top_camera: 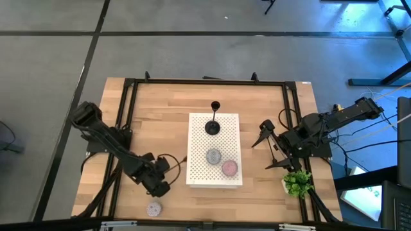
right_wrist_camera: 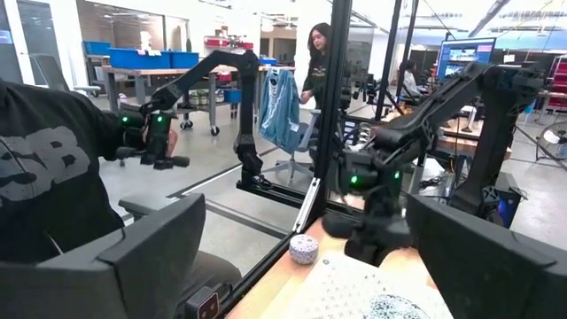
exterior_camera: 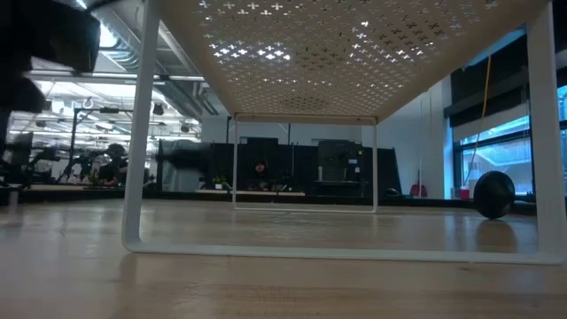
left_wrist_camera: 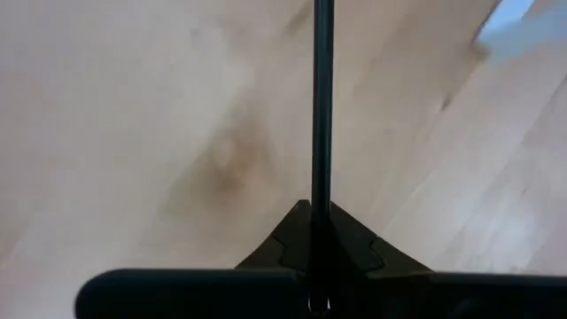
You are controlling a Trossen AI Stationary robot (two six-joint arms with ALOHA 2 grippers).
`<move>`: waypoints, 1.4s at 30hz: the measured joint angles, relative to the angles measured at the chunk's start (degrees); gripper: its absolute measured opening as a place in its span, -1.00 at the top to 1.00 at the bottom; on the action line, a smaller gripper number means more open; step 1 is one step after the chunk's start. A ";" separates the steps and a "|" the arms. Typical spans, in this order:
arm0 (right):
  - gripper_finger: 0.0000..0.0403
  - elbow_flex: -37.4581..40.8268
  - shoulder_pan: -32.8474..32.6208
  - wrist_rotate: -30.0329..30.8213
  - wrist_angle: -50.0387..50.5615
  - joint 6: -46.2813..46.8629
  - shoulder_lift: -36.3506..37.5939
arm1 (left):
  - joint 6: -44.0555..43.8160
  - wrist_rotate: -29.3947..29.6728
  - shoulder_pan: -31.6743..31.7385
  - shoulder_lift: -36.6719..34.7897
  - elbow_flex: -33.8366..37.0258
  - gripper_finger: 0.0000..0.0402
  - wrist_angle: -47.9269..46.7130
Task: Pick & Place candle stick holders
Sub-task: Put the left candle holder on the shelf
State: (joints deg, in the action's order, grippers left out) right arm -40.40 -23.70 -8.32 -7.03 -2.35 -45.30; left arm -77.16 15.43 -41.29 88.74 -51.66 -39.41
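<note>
One black candle stick holder stands upright on its round base on the white perforated stand in the middle of the table. My left gripper is low over the table, just left of the stand's near corner. It is shut on the thin black stem of a second holder, whose base and cup lie outside the wrist view. My right gripper hangs open and empty to the right of the stand, its fingers pointing at it. A third holder does not show. My left gripper pinches the holder's thin stem between its two shut fingers. The stem runs straight on from the fingertips over the bare wood. Which end of the stem this is, and whether the holder is lifted clear, cannot be told.
A grey round piece and a pink one lie on the stand. Another grey piece lies near the table's front left edge, and a green plant at the right. A dark round thing sits beyond the stand's leg. People are behind the table.
</note>
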 joint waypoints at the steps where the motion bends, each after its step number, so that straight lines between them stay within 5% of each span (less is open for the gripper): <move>1: -0.95 0.00 -0.01 0.00 0.02 0.00 0.00 | -1.19 1.46 -0.35 -1.10 0.00 0.97 -0.76; 14: -0.95 0.00 -0.02 -0.71 0.00 0.00 0.00 | -23.00 10.75 -2.65 -8.85 -0.02 0.97 -27.56; 22: -0.95 0.00 -0.02 -0.74 -0.02 0.00 0.00 | -23.22 33.12 -1.71 -14.97 -0.02 0.97 -31.54; 28: -0.95 0.00 -0.02 -0.76 -0.02 0.00 0.00 | -16.43 51.06 -1.71 -19.72 -0.02 0.97 -29.94; 32: -0.95 0.00 -0.02 -0.79 0.00 -0.05 0.00 | -6.46 57.68 -1.71 -21.18 -0.02 0.97 -22.41; 42: -0.95 0.00 -0.02 -0.90 0.04 -0.66 0.00 | 36.98 57.73 -1.71 -19.65 -0.02 0.97 15.48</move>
State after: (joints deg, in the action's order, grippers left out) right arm -40.40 -23.73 -9.22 -6.98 -3.01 -45.30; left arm -40.19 73.16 -43.00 69.10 -51.68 -23.93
